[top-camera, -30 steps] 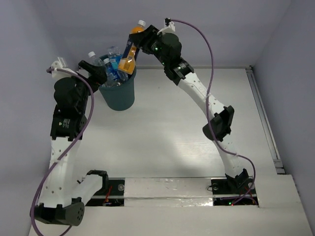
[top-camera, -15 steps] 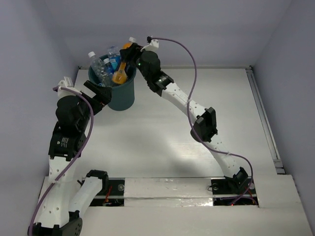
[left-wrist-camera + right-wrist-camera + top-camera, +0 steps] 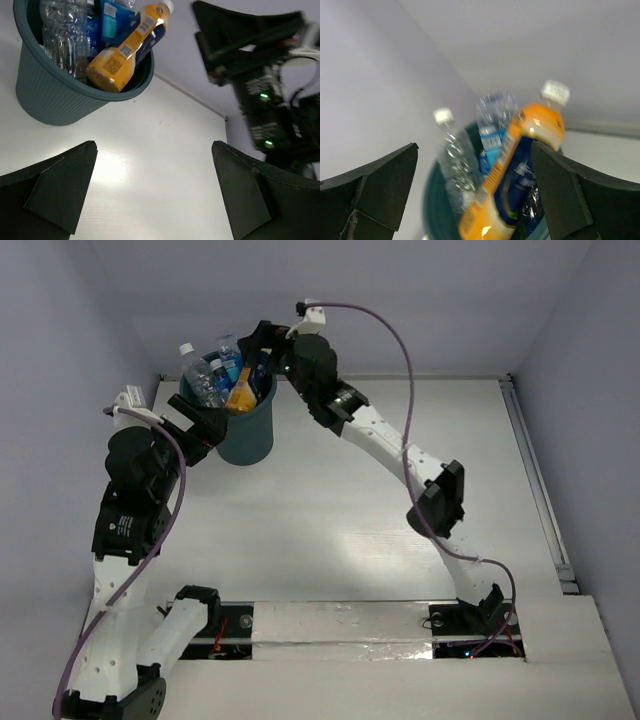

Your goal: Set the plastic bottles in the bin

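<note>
- Right gripper [image 3: 474,145] spread, empty; orange bottle [image 3: 520,175] leans inside the bin [image 3: 246,445] beyond my fingertips
- Left gripper [image 3: 154,145] spread, empty; nothing visible left outside; the task looks done

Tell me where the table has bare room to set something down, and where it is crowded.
Free: the table between the two arms, and its right side beyond the right arm. Crowded: the far left corner, where the bin of bottles stands, the left tool beside it, the right tool above it.
</note>
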Motion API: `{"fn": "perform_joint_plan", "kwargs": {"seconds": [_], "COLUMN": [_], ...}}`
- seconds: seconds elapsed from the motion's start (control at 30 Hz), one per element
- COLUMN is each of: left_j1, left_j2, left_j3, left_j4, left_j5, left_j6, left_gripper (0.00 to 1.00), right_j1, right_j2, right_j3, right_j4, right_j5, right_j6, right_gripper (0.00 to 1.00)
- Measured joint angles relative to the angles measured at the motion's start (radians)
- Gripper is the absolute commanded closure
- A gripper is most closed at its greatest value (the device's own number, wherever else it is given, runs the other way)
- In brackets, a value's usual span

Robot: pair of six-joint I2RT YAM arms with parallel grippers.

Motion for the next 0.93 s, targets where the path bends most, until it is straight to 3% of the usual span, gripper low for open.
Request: {"fn": "perform_joint_plan", "kwargs": {"seconds": [0.17, 0.27, 0.3, 0.4, 0.47, 0.57, 0.6, 0.67, 0.7, 0.83, 0.93], "left_j1": [0.0, 0.0, 0.0, 0.0, 0.0, 0.0, 0.0, 0.0, 0.0, 0.0, 0.0], "left_j2": [0.016, 0.023, 0.027, 0.039, 0.048, 0.056, 0.056, 0.053, 0.049, 0.013, -0.007], "left_j3": [0.042, 0.043, 0.043, 0.043, 0.043, 0.043, 0.043, 0.043, 0.039, -0.013, -0.058], "left_j4": [0.013, 0.019, 0.019, 0.021, 0.023, 0.035, 0.04, 0.051, 0.06, 0.092, 0.106], "left_j5": [0.004, 0.009, 0.013, 0.035, 0.056, 0.091, 0.103, 0.125, 0.135, 0.169, 0.189], "left_j6": [-0.002, -0.003, -0.002, -0.002, 0.0, 0.002, 0.002, 0.003, 0.004, 0.004, 0.002], "left_gripper": [0.01, 0.01, 0.01, 0.01, 0.01, 0.01, 0.01, 0.01, 0.01, 0.01, 0.01], "right_j1": [-0.027, -0.039, -0.043, -0.045, -0.042, -0.038, -0.037, -0.037, -0.037, -0.041, -0.045], "right_j2": [-0.213, -0.374, -0.43, -0.645, -0.805, -1.065, -1.166, -1.355, -1.442, -1.684, -1.726], "right_j3": [-0.112, -0.273, -0.347, -0.663, -0.903, -1.22, -1.314, -1.431, -1.471, -1.549, -1.569], "right_j4": [-0.002, 0.01, 0.023, 0.063, 0.098, 0.077, 0.053, -0.016, -0.042, -0.138, -0.187], "right_j5": [0.0, 0.0, 0.001, -0.013, -0.018, -0.01, 0.005, 0.046, 0.069, 0.153, 0.201], "right_j6": [-0.016, -0.022, -0.02, -0.008, 0.012, 0.026, 0.033, 0.045, 0.051, 0.088, 0.112], "right_gripper": [0.0, 0.14, 0.38, 0.96, 1.0, 0.91, 0.71, 0.43, 0.22, 0.02, 0.01]}}
